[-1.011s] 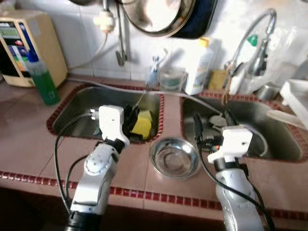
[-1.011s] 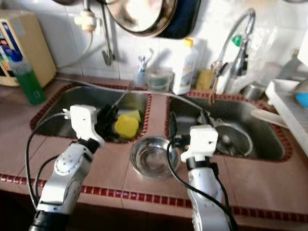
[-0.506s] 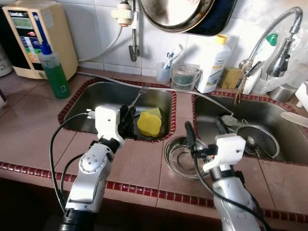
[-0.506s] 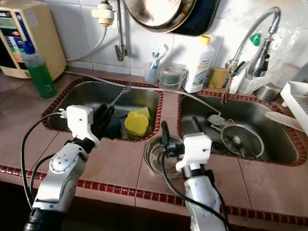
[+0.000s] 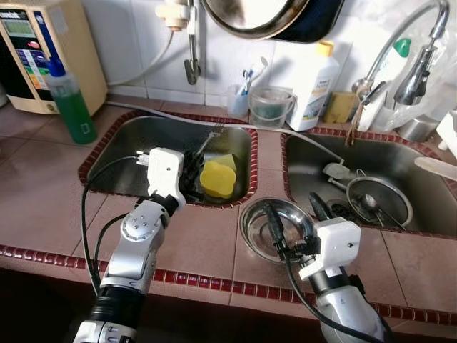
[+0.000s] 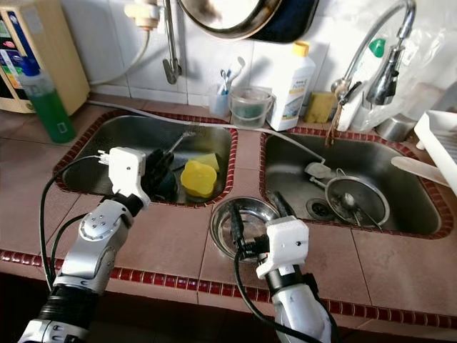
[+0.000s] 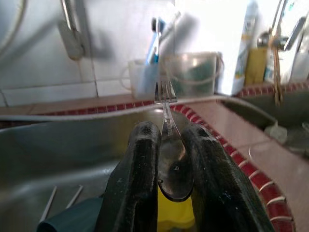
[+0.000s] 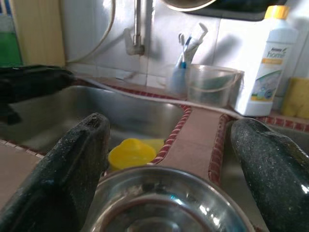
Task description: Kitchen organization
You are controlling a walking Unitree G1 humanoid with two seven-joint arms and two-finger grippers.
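My left gripper [image 5: 190, 170] hangs over the left sink basin [image 5: 128, 143], shut on a metal fork [image 7: 165, 99] whose tines point toward the back wall. Below it in the basin lies a yellow plastic piece [image 5: 216, 179] beside a dark one. A shallow steel bowl [image 5: 258, 230] sits on the tiled counter between the two basins. My right gripper [image 5: 293, 213] is open, with one finger [image 8: 79, 159] over the bowl [image 8: 164, 208] and the other just outside its right rim.
The right basin [image 5: 307, 171] holds a round strainer [image 5: 378, 204] and a spoon. A green bottle [image 5: 71, 107], a purifier box [image 5: 39, 53], a clear cup [image 5: 270, 107], a white detergent bottle [image 5: 315, 86] and a faucet [image 5: 400, 50] line the back. A white rack [image 6: 439, 139] stands right.
The right gripper has come from the right basin's edge down and left to straddle the steel bowl's right rim. The left gripper keeps the fork over the left basin. The camera has shifted.
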